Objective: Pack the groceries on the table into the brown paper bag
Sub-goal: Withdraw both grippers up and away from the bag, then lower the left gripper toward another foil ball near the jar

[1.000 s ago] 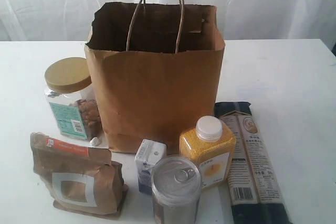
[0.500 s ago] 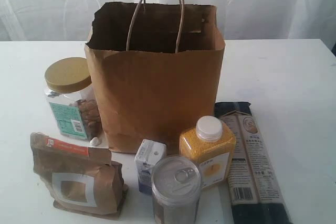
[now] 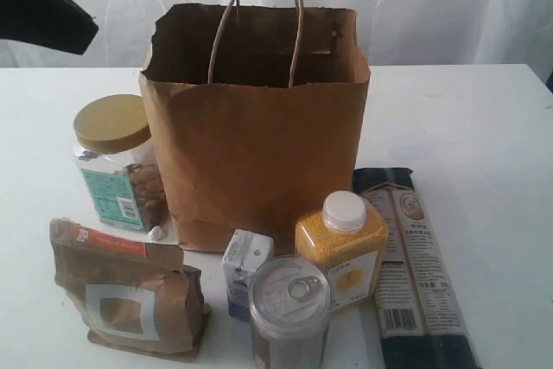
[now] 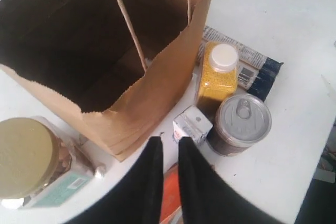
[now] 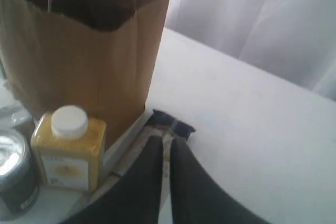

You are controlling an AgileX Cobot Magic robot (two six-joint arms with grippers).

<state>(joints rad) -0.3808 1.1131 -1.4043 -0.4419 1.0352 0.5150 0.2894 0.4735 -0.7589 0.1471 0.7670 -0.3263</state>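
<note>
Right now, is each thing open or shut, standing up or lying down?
Bag: open, upright.
Jar: upright, lid on.
Pouch: upright, shut.
Can: upright, unopened.
Carton: upright, shut.
Bottle: upright, cap on.
Pasta pack: lying flat.
Left gripper: nearly shut, empty.
Right gripper: nearly shut, empty.

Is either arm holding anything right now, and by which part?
Nothing: the left gripper and right gripper are both empty, fingers nearly together.
</note>
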